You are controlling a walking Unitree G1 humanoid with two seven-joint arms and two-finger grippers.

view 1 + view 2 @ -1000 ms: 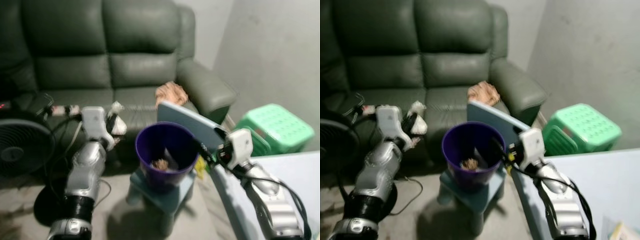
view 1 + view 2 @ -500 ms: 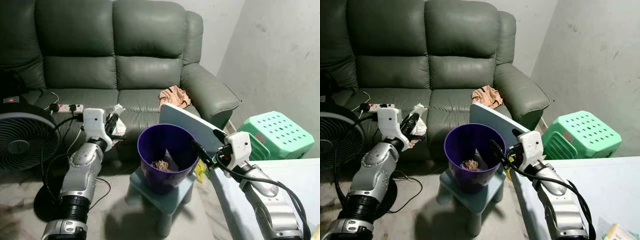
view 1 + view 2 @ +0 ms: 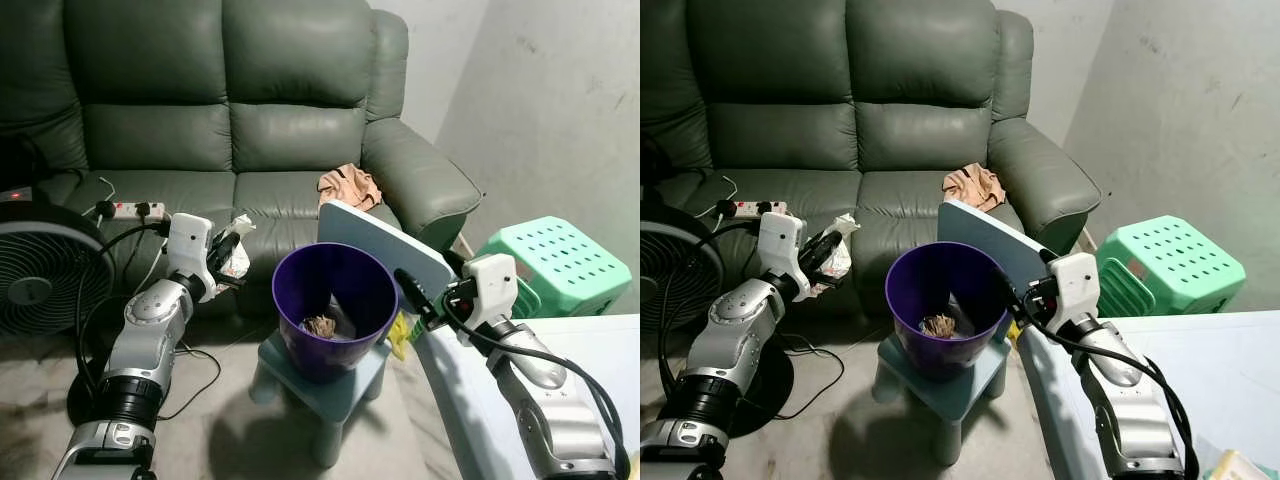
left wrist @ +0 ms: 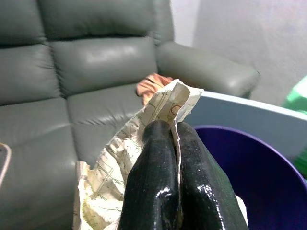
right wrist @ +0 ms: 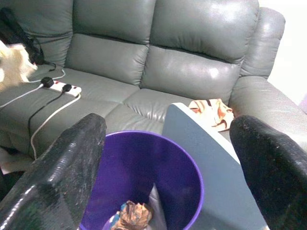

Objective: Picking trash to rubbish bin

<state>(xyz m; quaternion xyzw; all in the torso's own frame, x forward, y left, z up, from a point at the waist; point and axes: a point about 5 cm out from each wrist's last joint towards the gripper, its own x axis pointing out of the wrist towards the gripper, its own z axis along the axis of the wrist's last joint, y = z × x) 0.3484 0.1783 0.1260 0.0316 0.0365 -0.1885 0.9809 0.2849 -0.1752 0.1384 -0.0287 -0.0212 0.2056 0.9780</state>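
The left gripper, clamped on the crumpled paper, has stayed close to the purple bin, so the drop looks near, while the right gripper waits spread wide.

Glossy black fingers of the left gripper are pinching a crumpled, printed paper scrap — creased and matt. The smooth purple plastic bin is catching a soft sheen, and the grey-green leather sofa is shining smoothly — beside a perforated green plastic stool.
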